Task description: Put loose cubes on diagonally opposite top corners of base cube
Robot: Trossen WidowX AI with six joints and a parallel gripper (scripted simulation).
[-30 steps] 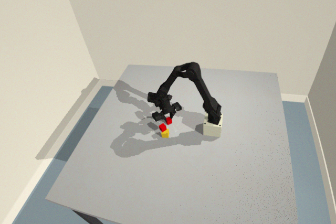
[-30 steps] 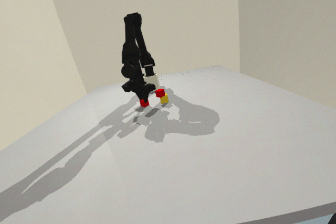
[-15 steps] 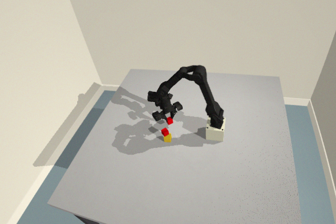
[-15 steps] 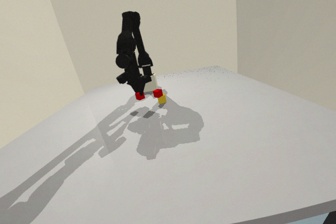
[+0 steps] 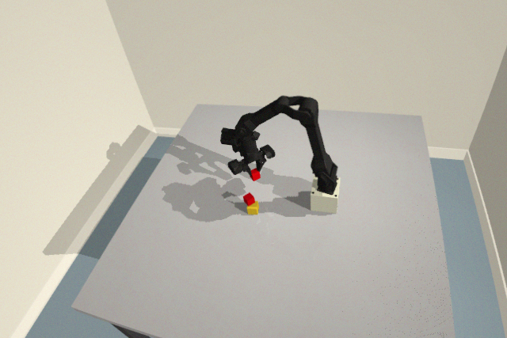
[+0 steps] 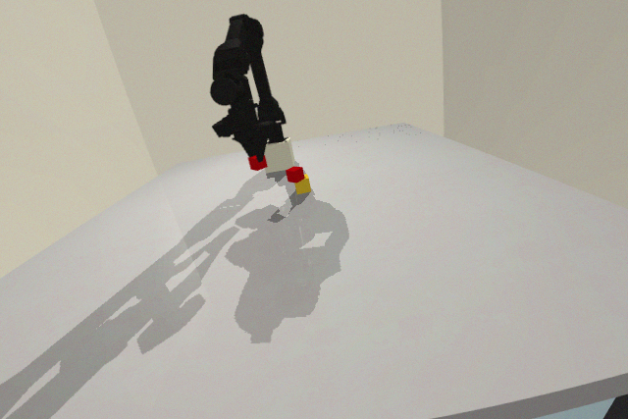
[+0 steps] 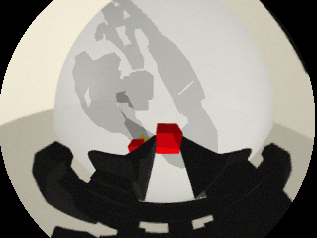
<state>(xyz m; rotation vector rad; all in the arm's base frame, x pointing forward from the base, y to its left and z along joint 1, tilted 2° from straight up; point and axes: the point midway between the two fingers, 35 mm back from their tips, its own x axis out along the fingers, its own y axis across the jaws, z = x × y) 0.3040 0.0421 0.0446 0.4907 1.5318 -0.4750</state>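
The yellow base cube (image 5: 253, 208) (image 6: 303, 185) stands on the table. One red cube (image 5: 249, 199) (image 6: 294, 174) rests on top of it, off to one side, over its far left corner in the top view. In the wrist view this red cube (image 7: 136, 145) is small, at the lower left, with a sliver of yellow beside it. My gripper (image 5: 255, 171) (image 6: 257, 159) (image 7: 167, 138) is shut on the other red cube (image 5: 256, 175) (image 6: 256, 163) (image 7: 168, 138). It holds that cube in the air, behind and above the base cube in the top view, apart from the other two cubes.
The arm's pale base block (image 5: 323, 202) (image 6: 279, 156) stands on the grey table (image 5: 286, 277) (image 6: 431, 277), to the right of the cubes in the top view. The arm arches above the table from it. Arm shadows fall across the table around the cubes.
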